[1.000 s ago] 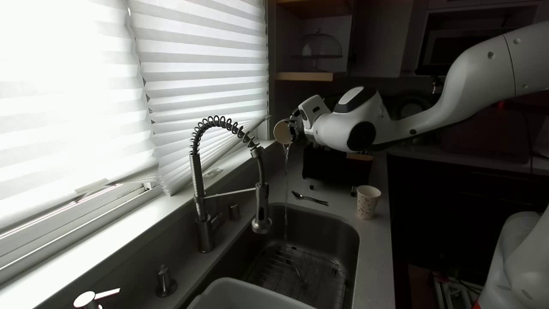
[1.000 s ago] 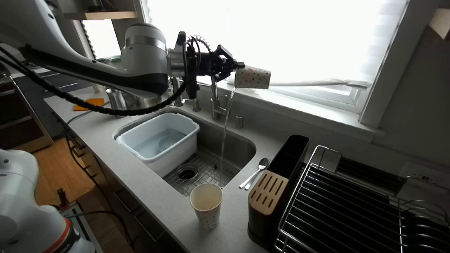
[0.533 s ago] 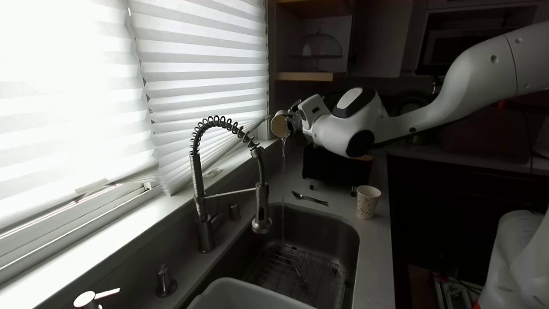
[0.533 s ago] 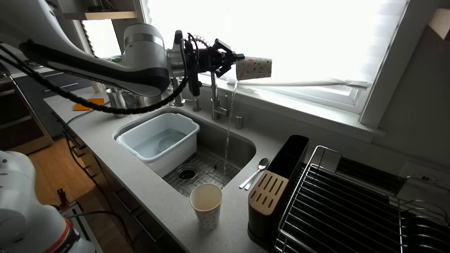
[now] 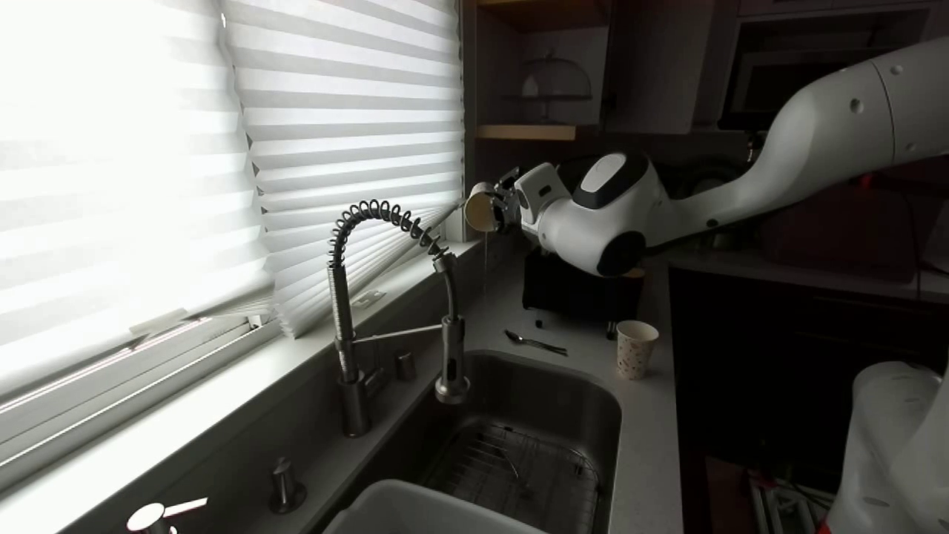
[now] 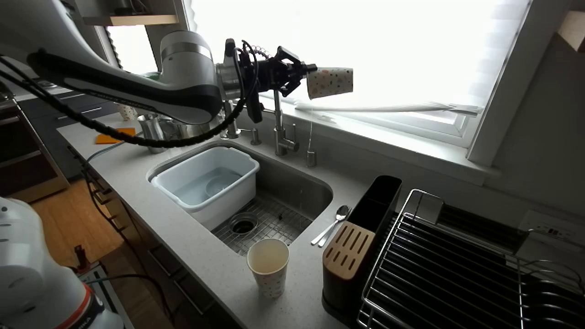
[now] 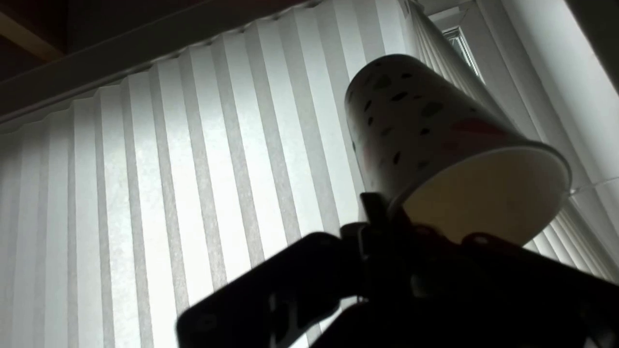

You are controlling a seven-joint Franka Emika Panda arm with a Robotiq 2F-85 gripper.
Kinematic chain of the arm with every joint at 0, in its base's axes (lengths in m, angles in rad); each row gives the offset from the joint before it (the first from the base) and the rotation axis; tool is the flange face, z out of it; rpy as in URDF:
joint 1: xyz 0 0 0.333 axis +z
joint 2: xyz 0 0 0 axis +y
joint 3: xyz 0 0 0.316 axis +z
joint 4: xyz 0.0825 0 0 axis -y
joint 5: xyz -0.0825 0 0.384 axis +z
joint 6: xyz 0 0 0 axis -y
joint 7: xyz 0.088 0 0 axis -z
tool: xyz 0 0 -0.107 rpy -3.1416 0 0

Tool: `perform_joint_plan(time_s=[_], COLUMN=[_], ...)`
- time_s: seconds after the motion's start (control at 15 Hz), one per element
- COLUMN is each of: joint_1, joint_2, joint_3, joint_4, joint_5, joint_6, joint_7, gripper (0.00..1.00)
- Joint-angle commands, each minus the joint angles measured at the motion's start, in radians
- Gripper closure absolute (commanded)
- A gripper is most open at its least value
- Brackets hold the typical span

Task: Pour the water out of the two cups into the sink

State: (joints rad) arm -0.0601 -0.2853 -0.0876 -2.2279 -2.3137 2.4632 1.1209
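Now, in an exterior view, sink below-left of the pincer, 1 upright cup well below it, jaws pinched on the tipped cup to its right, trickling! Best centre that lip over the sink, then tilt slowly.

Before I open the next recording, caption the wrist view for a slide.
Claw gripping a tipped, speckled cup, a thin trickle of water running out, pleated blind behind.
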Motion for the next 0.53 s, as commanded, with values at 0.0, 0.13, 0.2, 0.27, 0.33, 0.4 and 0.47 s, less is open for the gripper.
perform_joint_plan(time_s=[0.0, 0.13, 0.2, 0.27, 0.33, 0.4, 0.47], joint_1=[0.032, 0.033, 0.031, 0.029, 0.025, 0.022, 0.019], joint_2=[-0.009, -0.003, 0.007, 0.010, 0.017, 0.024, 0.034], joint_3=[-0.031, -0.041, -0.051, -0.056, -0.066, -0.072, -0.077], joint_4=[-0.019, -0.018, -0.015, -0.015, -0.010, -0.007, -0.004], joint_5=[-0.035, 0.016, 0.085, 0.127, 0.215, 0.278, 0.348], joint_6=[-0.018, 0.006, 0.027, 0.037, 0.067, 0.077, 0.082], joint_7=[0.024, 0.002, -0.015, -0.025, -0.053, -0.071, -0.090], gripper=[0.99, 0.99, 0.99, 0.99, 0.99, 0.99, 0.99])
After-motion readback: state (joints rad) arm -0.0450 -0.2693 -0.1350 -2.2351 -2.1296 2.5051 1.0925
